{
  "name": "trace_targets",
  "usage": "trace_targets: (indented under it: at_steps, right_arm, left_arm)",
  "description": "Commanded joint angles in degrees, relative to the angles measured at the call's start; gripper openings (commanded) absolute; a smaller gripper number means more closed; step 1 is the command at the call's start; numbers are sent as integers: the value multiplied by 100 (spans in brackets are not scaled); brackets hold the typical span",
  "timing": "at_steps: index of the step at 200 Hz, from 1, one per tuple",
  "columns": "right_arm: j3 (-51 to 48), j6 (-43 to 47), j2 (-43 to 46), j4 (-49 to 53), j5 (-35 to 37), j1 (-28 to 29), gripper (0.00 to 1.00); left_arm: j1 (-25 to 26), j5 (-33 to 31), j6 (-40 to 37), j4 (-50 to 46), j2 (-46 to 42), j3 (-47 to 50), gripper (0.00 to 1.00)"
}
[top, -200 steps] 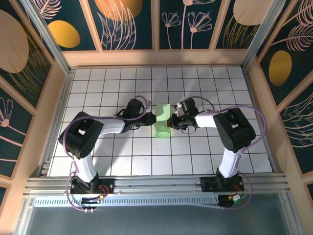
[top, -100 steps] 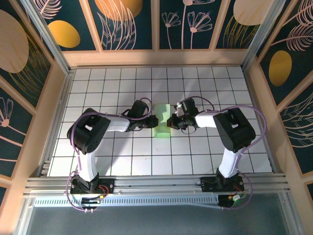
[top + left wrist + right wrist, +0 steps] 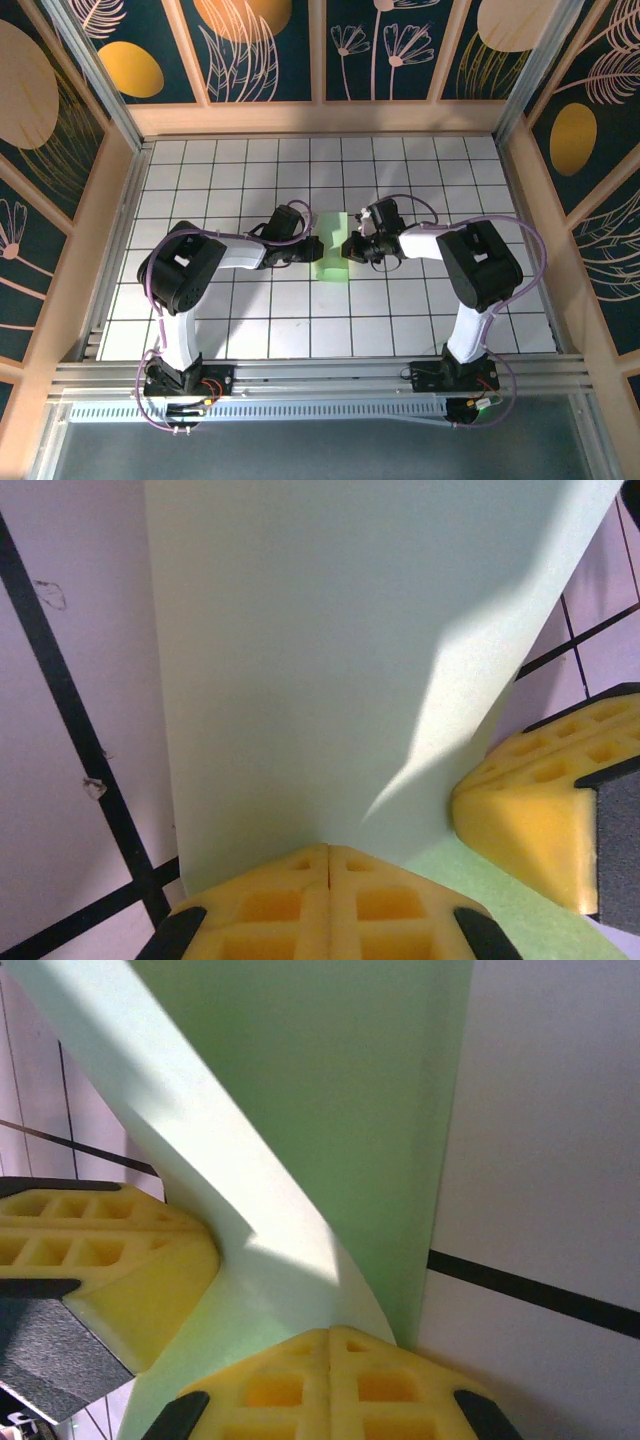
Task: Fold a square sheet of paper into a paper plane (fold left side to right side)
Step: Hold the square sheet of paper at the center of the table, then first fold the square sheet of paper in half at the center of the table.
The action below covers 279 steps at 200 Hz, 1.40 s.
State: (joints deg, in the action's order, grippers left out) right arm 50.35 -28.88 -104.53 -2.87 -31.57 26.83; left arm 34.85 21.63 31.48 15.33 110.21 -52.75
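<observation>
White grid-tiled surface [image 3: 400, 310] inside patterned walls carries the square sheet of paper [image 3: 331, 262] at the centre of the top view. It is partly folded, one pale flap rising off the green layer beneath. Left jaws, pressed together, meet it from the left, and right jaws, likewise pressed together, from the right. Wrist views put both tips against the paper; the right most likely pinches it; whether the left does cannot be told.

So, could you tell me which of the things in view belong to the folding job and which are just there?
Part of the job:
- square sheet of paper, pale green, partly folded over
- left gripper and right gripper, both shut, tips at the paper

Just there:
- white grid table
- patterned wall panels
- metal rail along the near edge
</observation>
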Motion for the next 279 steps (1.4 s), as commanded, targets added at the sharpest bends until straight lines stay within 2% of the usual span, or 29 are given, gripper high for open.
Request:
trace_targets:
  at_steps: [1,99,147,225,279]
  right_arm:
    - [317,-3,190,52,-129,-31,0]
    - [1224,-22,-881,-90,-222,92,0]
    - [1123,32,-1067,194,57,87,0]
    - [896,205,-1137,418,213,-52,0]
    - [887,290,-1129,383,116,-50,0]
  left_arm:
    - [4,-194,-121,-285,165,-42,0]
    - [13,-181,-90,-280,175,-54,0]
    - [13,-141,-99,-307,76,96,0]
    - [123,-100,-125,-151,-559,1129,0]
    - [251,-142,145,211,-876,1835,0]
